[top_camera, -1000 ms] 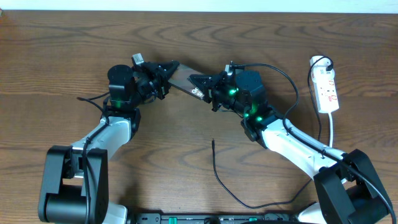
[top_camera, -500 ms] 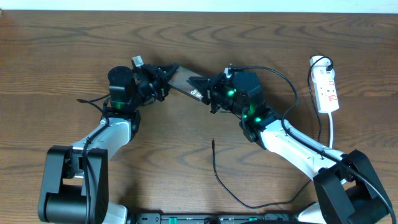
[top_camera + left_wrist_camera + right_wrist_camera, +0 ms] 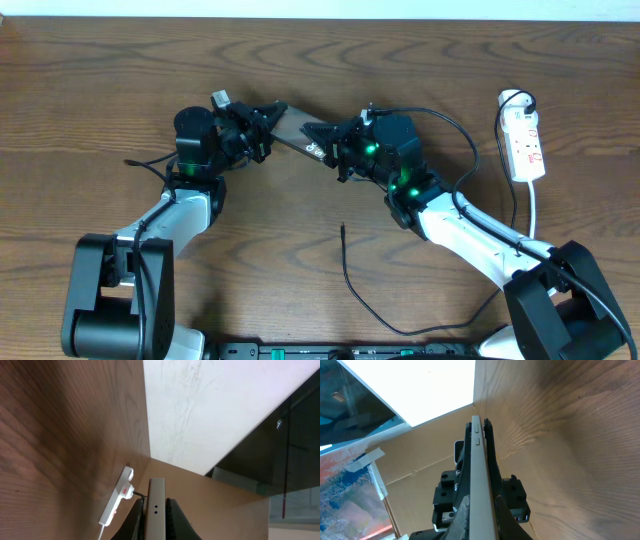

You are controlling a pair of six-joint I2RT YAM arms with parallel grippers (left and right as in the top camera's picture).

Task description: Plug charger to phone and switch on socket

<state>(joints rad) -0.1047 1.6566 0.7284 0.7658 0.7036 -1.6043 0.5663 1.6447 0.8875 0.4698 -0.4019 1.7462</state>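
Paired white arm shells (image 3: 470, 235), black joints (image 3: 192, 135), glowing green lights (image 3: 373, 148), looping black cables (image 3: 452, 116), black bases (image 3: 115, 300)

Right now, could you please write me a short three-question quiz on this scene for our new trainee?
1. True or false: the long thin black charger cable is plugged into the dark flat rectangular phone.
2. Look at the left pincer and the right pincer. Which is shut on the phone? A: only the left. B: only the right. C: both.
3. By the robot's own sides, on which side of the wooden table does the white elongated power strip lie?
Key: 1 false, the cable's tip lies loose on the table; 2 C; 3 the right.
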